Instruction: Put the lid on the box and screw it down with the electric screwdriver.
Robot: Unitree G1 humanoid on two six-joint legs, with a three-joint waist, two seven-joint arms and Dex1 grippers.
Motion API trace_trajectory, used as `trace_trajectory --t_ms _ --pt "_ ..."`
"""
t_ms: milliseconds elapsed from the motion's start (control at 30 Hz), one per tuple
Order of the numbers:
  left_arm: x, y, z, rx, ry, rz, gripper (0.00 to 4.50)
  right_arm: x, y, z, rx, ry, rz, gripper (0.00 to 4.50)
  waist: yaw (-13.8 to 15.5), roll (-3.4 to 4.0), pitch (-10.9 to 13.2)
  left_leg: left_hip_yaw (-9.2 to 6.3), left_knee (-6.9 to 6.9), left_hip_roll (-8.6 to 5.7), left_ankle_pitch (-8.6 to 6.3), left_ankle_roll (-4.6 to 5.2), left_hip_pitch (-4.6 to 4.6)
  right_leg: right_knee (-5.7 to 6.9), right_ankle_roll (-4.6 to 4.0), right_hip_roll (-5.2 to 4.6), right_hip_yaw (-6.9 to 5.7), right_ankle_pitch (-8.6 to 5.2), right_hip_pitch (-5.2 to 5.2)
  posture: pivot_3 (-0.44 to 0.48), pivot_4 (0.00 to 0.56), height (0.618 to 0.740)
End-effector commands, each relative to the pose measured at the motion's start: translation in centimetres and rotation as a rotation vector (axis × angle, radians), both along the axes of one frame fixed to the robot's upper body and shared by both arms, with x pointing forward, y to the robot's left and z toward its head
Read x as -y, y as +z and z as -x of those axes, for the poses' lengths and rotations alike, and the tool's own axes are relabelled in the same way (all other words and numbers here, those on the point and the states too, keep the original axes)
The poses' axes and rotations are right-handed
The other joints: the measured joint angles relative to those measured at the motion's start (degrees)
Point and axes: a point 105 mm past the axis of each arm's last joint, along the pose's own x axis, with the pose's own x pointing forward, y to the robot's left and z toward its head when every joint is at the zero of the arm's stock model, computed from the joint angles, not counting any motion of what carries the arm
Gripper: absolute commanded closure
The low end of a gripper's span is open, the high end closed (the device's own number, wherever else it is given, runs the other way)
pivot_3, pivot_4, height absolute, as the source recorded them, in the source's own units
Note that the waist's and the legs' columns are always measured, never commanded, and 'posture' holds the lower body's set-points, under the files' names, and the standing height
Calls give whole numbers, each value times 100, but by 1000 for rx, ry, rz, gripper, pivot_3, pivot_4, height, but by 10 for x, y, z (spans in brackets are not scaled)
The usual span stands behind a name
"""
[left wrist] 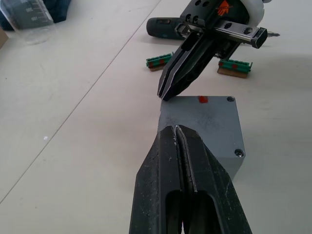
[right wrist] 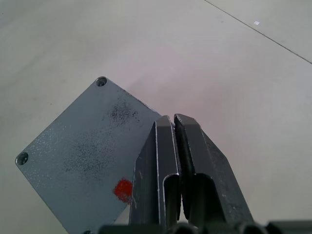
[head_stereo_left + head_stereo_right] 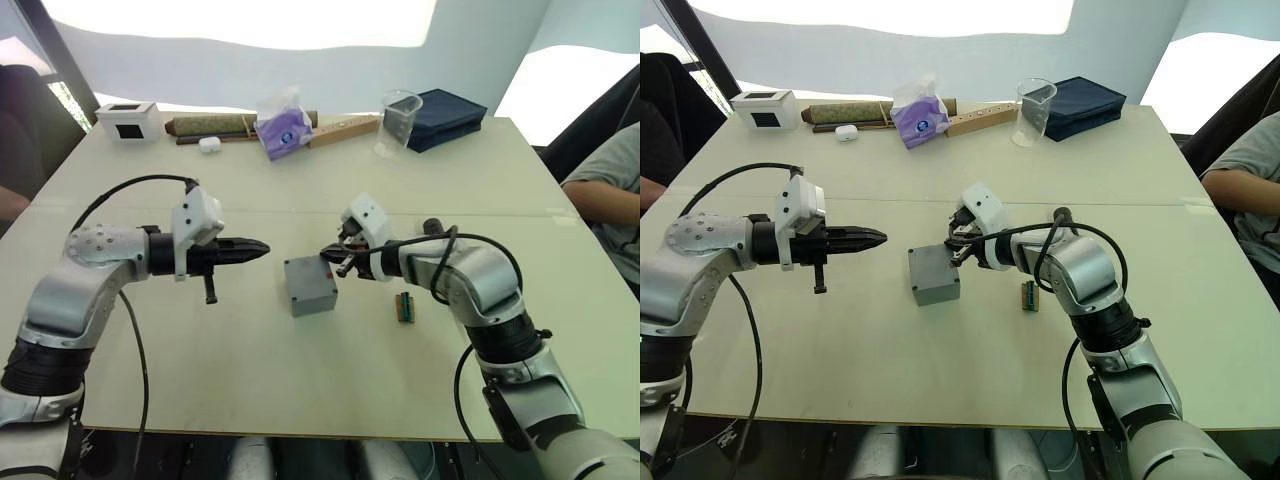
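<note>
The small grey plastic box (image 3: 310, 285) sits near the middle of the pale surface (image 3: 300, 390), its flat grey lid (image 2: 83, 156) apparently already seated, screw holes at the corners. It looks light, rigid and smooth, likely to slide unless braced by its sides. The left gripper (image 3: 262, 247) and right gripper (image 3: 334, 253) flank it, both closed and empty. The thick black electric screwdriver (image 1: 163, 27) lies behind the right gripper. Farther back, a clear plastic beaker (image 3: 400, 120) looks empty.

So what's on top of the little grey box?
The grey lid with screw holes and a red mark sits on the box. The right fingers hover above its edge. The inside is covered.
</note>
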Motion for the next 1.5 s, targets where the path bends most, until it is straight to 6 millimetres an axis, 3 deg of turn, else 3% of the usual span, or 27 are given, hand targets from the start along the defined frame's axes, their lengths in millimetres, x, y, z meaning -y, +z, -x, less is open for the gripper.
trace_trajectory --t_ms 33,133,267,433,533,633,700,900,1500 --pt "4 8 3 40 -17 -1 4500 3 -6 0 -8 -3 7 4221 1 0 0 0 0 0 0 0 0 0 0 0 0 0 0 0 150 740" --pt "5 8 3 39 -20 1 4500 3 -3 0 -5 -2 -7 3319 0 0 0 0 0 0 0 0 0 0 0 0 0 0 0 0 150 740" --pt "8 8 4 37 -29 6 4500 6 11 2 29 3 -9 1694 1 0 0 -1 0 0 0 0 0 0 0 1 0 0 0 0 150 740" --pt "14 11 6 40 -61 22 4500 27 44 14 101 12 51 69 22 2 1 0 0 0 0 0 -2 0 0 -2 0 0 -1 0 150 740" --pt "22 15 7 51 -103 42 4500 61 64 16 103 -62 170 69 34 3 3 2 1 -1 0 0 -4 -2 0 -4 0 0 -2 0 150 740" --pt "29 16 10 51 -138 51 4500 84 71 17 80 -127 261 69 38 2 2 1 1 -1 -2 3 -1 -4 -1 -3 0 0 1 0 150 740" --pt "36 17 12 55 -182 57 4500 109 71 15 19 -220 353 69 21 3 3 -1 -3 0 -3 5 -1 -8 -1 -1 0 -1 1 0 150 740" --pt "51 20 16 76 -256 75 4500 157 57 13 -271 -417 443 69 -1 4 4 7 -2 -1 -3 6 -1 -7 -1 -1 10 0 -4 0 150 740" --pt "55 20 31 106 -250 82 4500 169 1 -9 -572 -578 516 69 4 4 4 12 -1 0 -8 15 -5 -11 -1 -2 13 0 -10 0 150 740"
